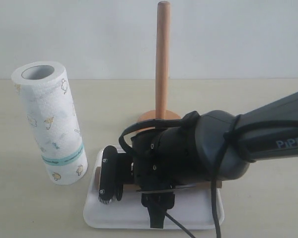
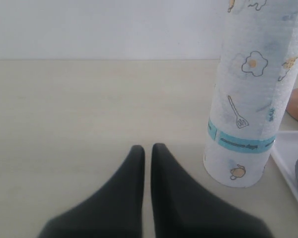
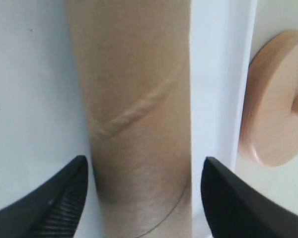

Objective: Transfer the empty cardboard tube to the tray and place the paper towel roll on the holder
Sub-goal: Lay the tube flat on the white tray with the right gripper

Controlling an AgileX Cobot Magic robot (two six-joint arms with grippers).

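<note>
Tray point(image 1: 139, 220) nearest, lower centre of the exterior frame, cardboard tube point(image 3: 139, 99) lying flat along it, so that step looks done. Right gripper point(image 3: 144, 166) straddling the tube, jaws apart, white tray showing on either side, clamping nothing. Right arm point(image 1: 268, 134) reaching in low from the right edge, wrist angled mostly downward. Left gripper point(image 2: 146, 148) pressed together, empty, well above the tabletop point(image 2: 64, 124) near the upright paper towel roll point(image 1: 49, 124) at left. Holder point(image 1: 162, 59) behind the tray, pole bare, ready for the roll.
</note>
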